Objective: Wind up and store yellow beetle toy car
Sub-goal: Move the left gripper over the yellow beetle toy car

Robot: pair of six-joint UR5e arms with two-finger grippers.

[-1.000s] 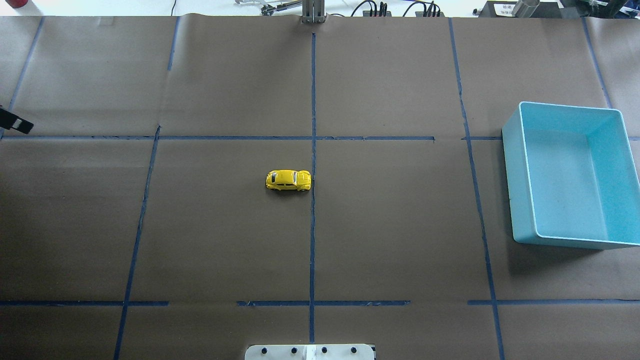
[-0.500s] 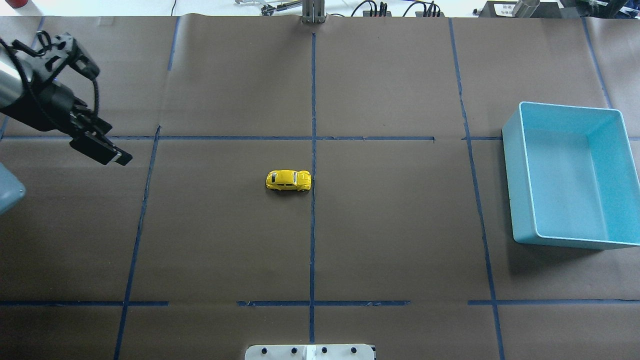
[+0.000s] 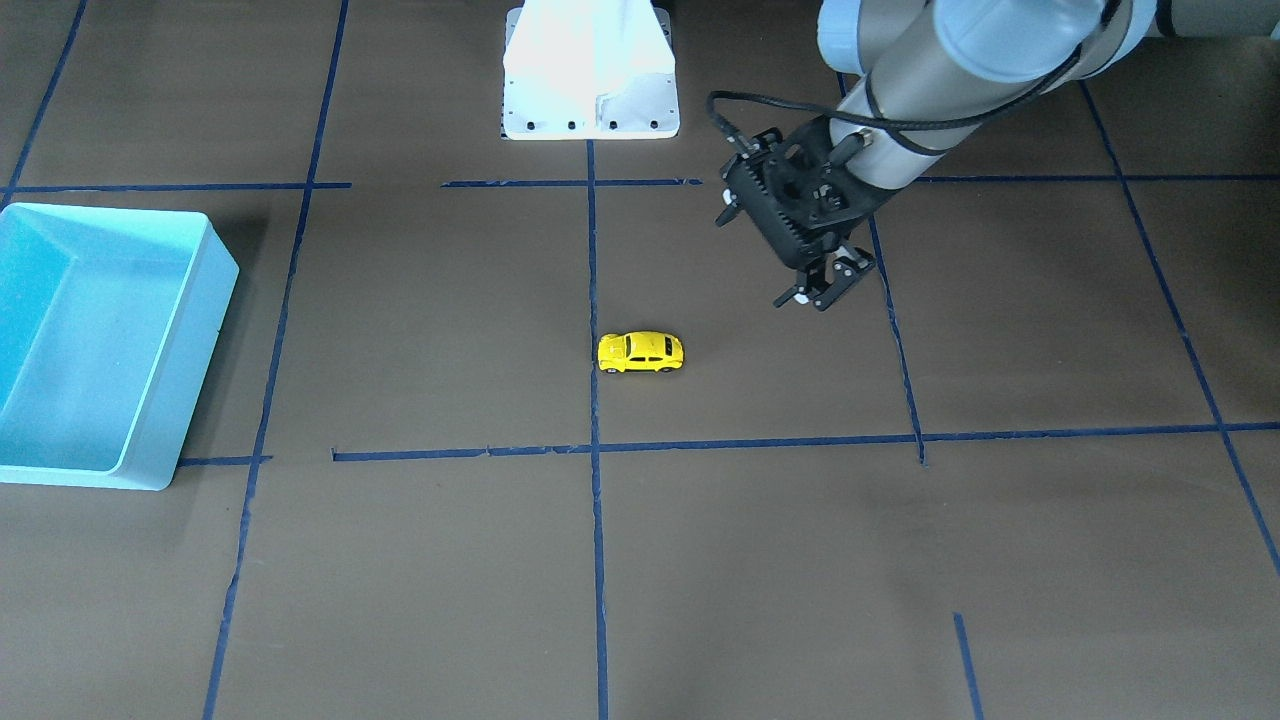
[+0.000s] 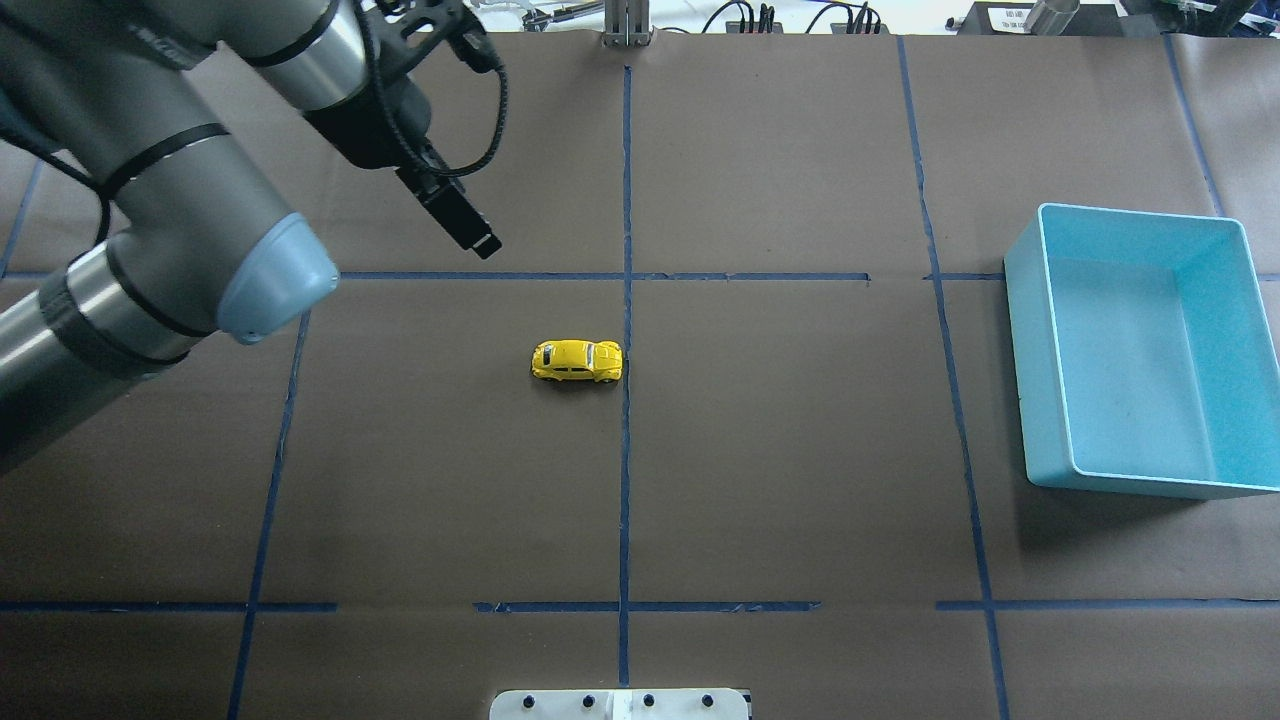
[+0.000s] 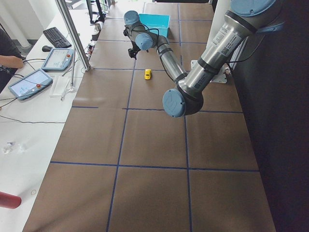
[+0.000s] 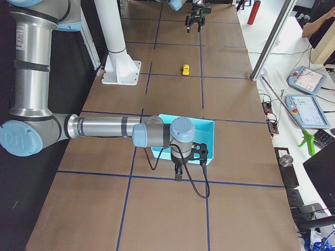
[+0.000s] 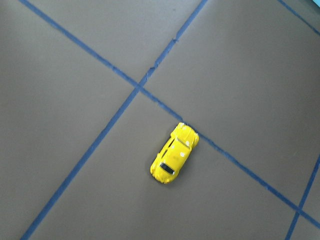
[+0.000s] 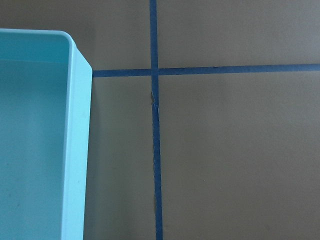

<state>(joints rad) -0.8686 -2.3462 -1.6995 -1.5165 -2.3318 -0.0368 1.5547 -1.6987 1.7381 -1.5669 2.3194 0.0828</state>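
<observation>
Overhead exterior view: a wide table under matte brown paper (image 4: 800, 450), creased in places and gridded with blue tape lines (image 4: 625, 480), fills the scene. Next in size, the grey, blue-capped tubular left arm (image 4: 170, 230) reaches in. A smooth turquoise plastic bin (image 4: 1035, 380) with rounded corners sits well apart on the robot's right. The left gripper (image 3: 815, 298) hovers near the car, black fingers parted, holding nothing. The right gripper (image 6: 178, 170) hovers beside the bin, open and empty. The small glossy yellow beetle toy car (image 4: 577, 361) stands on its wheels, one end at the centre tape line. Its slick, domed shell could slip from an off-centre pinch, and a nudge might roll it away.
</observation>
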